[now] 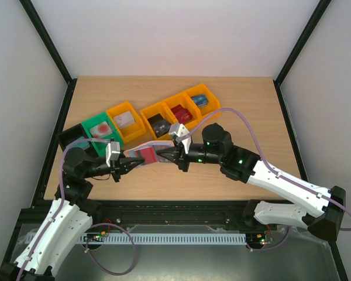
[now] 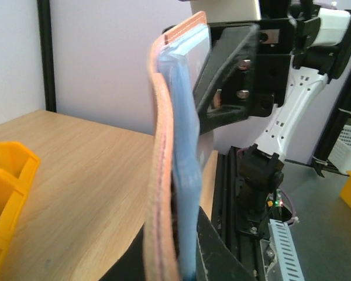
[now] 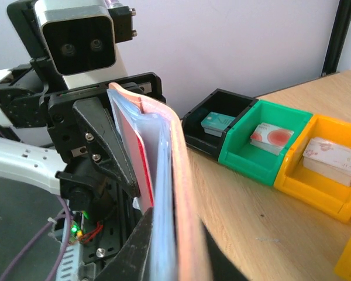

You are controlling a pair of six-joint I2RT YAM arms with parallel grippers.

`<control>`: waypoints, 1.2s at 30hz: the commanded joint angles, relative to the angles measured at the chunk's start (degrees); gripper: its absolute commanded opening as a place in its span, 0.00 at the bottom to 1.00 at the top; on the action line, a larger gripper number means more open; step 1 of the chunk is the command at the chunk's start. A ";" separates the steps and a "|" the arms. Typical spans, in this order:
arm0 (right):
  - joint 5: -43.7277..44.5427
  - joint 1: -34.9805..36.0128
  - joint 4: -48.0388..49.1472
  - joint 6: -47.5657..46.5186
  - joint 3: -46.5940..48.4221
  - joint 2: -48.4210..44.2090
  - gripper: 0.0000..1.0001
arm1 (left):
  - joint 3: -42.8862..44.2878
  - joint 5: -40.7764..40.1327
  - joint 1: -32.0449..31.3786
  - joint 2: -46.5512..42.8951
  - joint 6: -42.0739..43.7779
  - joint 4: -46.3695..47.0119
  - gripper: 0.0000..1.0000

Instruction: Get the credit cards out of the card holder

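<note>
Card holder [image 1: 146,151] above tabletop [image 1: 251,117], left jaws clamped on its 9 o'clock end, right jaws clamped on its 3 o'clock end

Card holder [image 1: 145,153] hanging above the near middle of the table [image 1: 222,175], left gripper [image 1: 127,164] clamping its left end, right gripper [image 1: 167,155] clamping its right end, row of bins [image 1: 130,136] sitting on the table behind it

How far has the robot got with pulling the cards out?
Done: the card holder is off the table, both pincers shut on it, left pincer at one end, right pincer at the other. In hand: the left one bites where a red card shows. To do: that card is still inside, so pulling cards out has yet to begin.
</note>
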 commanded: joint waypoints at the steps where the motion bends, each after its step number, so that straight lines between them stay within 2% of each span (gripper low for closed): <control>1: 6.87 0.31 2.27 0.55 -1.12 -2.28 0.22 | 0.32 -5.18 0.40 -0.74 -1.24 -1.27 0.02; 3: 11.92 0.04 1.66 1.74 -1.27 -3.02 0.45 | 0.14 -10.93 0.60 -0.90 -0.96 -2.83 0.02; 4: 15.27 -0.03 1.27 2.36 -1.26 -3.39 0.52 | 0.11 -13.52 0.76 -1.01 -0.72 -3.55 0.02; 8: 26.96 -0.40 -1.83 3.82 -0.11 -5.16 0.56 | 0.33 -22.06 1.03 -1.12 0.96 -6.04 0.02; 10: 28.61 -0.42 -2.24 3.96 0.34 -6.51 0.54 | 0.49 -24.25 0.99 -1.14 1.73 -6.94 0.02; 12: 22.63 -0.40 -1.88 3.79 0.94 -7.82 0.51 | 0.73 -27.52 0.99 -1.07 2.31 -8.06 0.02; 14: 9.90 -0.35 0.63 3.53 0.68 -8.50 0.47 | 1.10 -31.20 0.99 -0.75 3.17 -9.20 0.02; 16: -3.06 0.08 7.06 4.57 -0.58 -7.59 0.43 | 1.60 -33.68 0.97 -0.32 4.14 -10.19 0.02; 18: -8.83 0.64 14.25 8.01 -2.33 -5.44 0.36 | 1.98 -34.34 0.95 0.12 4.60 -10.79 0.02; 20: -7.94 0.75 18.23 10.60 -2.49 -1.91 0.29 | 2.35 -32.53 0.95 0.27 4.61 -10.79 0.02; 23: -6.14 0.76 18.22 11.79 -0.02 3.74 0.23 | 2.22 -24.33 0.96 0.07 1.90 -8.12 0.02; 27: -3.42 0.44 17.12 10.23 0.54 5.66 0.22 | 1.39 -9.28 0.90 -0.07 -5.80 0.85 0.02; 30: -2.08 -0.93 16.29 9.76 -0.94 4.47 0.22 | 1.05 -4.65 0.94 -0.13 -8.93 4.68 0.02; 36: -4.06 -3.62 16.16 9.00 -3.76 1.69 0.25 | 1.04 2.99 0.93 -0.24 -7.25 6.59 0.02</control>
